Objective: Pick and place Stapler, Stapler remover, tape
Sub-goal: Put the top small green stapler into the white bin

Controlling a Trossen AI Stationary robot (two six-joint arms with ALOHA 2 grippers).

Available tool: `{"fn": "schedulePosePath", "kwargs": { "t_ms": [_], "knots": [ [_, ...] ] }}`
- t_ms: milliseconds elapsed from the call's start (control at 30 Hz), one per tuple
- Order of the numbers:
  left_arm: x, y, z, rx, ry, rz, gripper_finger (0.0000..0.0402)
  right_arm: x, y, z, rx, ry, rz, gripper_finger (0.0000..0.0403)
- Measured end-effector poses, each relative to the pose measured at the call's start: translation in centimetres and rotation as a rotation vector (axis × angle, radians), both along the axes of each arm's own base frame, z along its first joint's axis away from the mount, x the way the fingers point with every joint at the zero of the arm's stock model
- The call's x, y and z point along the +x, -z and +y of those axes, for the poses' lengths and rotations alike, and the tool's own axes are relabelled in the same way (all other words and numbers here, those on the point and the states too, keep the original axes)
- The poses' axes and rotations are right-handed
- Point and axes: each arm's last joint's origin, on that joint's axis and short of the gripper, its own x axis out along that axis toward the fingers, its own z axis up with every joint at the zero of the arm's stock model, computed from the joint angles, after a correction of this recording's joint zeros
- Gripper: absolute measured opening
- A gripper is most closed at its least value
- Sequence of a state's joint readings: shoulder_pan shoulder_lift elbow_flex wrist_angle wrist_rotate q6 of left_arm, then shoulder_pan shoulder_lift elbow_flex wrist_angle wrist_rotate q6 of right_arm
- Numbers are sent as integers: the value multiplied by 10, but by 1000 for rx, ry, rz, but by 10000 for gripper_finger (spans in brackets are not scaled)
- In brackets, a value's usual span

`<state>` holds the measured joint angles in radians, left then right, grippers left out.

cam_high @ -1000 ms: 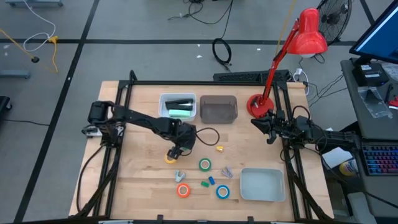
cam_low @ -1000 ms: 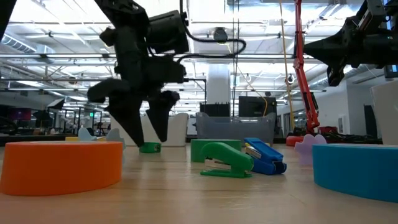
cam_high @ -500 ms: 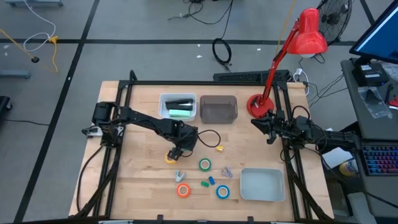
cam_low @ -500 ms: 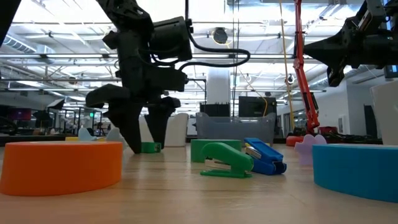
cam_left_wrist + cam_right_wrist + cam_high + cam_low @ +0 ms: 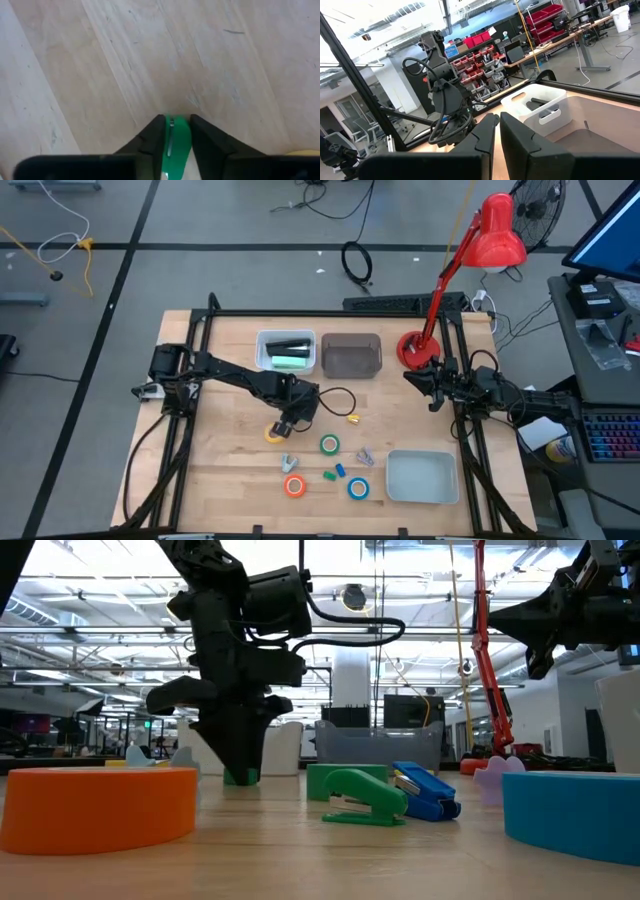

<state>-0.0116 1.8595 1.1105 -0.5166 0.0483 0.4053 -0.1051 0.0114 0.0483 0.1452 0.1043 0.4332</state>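
Left gripper (image 5: 172,131) pinched low; right gripper (image 5: 496,131) closed.

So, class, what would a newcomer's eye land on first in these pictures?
Probably the red desk lamp rising from the table's far right corner. Next, the left gripper at mid-table, its fingers closed on a small green thing beside the yellow tape roll. The orange, green and blue tape rolls dot the near side.

red desk lamp (image 5: 495,235) at table's back right | smoky bin (image 5: 351,355) beside white bin (image 5: 268,340) | pale tray (image 5: 421,477) (front right)
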Motion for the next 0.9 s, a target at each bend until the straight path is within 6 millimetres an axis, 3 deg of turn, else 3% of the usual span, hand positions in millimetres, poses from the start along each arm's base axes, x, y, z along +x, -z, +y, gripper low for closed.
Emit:
{"fn": "schedulePosePath", "kwargs": {
  "t_ms": [100,400,900],
  "knots": [
    [0,0,0,0,-1,-1,54,0,0,0,0,0,0,20],
    [14,-20,2,41,-96,-48,62,0,0,0,0,0,-1,20],
    [48,-128,28,14,-448,-202,55,0,0,0,0,0,0,20]
  ]
}}
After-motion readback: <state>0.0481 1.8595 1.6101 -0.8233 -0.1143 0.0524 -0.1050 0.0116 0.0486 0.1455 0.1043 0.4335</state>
